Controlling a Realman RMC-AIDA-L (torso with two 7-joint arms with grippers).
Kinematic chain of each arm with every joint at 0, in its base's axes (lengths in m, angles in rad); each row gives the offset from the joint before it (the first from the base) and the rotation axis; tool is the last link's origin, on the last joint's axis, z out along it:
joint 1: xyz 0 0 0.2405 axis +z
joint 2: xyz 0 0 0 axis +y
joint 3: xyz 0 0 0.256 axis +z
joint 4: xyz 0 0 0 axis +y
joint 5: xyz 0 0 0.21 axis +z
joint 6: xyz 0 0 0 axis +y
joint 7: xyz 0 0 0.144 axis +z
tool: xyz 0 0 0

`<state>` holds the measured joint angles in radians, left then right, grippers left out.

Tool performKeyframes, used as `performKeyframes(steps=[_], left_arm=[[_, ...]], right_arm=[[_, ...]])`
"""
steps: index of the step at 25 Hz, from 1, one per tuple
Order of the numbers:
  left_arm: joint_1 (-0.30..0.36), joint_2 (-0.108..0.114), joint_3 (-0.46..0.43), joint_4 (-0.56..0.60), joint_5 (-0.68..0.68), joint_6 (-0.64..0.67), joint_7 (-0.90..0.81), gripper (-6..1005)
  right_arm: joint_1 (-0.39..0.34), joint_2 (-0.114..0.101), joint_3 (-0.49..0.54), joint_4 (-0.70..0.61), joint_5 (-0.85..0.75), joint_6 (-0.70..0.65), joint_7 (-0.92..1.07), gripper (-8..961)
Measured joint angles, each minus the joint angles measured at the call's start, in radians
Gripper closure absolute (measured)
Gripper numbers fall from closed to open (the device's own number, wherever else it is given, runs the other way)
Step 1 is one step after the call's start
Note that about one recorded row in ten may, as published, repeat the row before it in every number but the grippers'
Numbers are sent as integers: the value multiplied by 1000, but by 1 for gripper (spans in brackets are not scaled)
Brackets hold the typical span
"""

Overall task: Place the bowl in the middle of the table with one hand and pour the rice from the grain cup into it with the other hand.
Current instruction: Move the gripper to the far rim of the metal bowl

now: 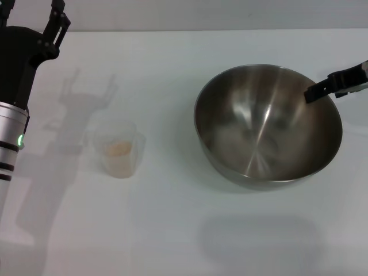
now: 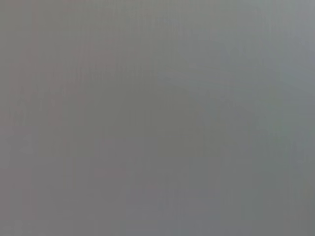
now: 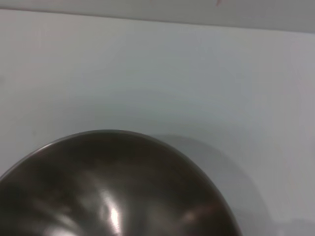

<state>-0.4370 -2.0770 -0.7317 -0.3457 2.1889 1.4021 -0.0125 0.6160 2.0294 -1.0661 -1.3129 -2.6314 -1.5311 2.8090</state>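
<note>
The steel bowl is at the right of the table, and it rests on the tabletop. My right gripper comes in from the right and is shut on the bowl's far right rim, one black finger inside. The right wrist view shows the bowl close up from above its rim. The grain cup stands upright at left centre with rice in it. My left gripper is open at the far left corner, behind the cup and apart from it.
The left arm, silver with black rings and a green light, runs down the left edge. The left wrist view shows only flat grey. White tabletop stretches between cup and bowl and in front of both.
</note>
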Motion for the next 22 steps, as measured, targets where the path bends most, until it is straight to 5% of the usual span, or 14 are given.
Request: performKeyframes(steps=[13,22], left_arm=[[0,0,-3,2,0,0,0,167],[0,0,-3,5,0,1,0,169]], right_arm=[[21,9,-15,98,-2,43,-7,268],[25,9,-15,122,-2,45,-11,574]])
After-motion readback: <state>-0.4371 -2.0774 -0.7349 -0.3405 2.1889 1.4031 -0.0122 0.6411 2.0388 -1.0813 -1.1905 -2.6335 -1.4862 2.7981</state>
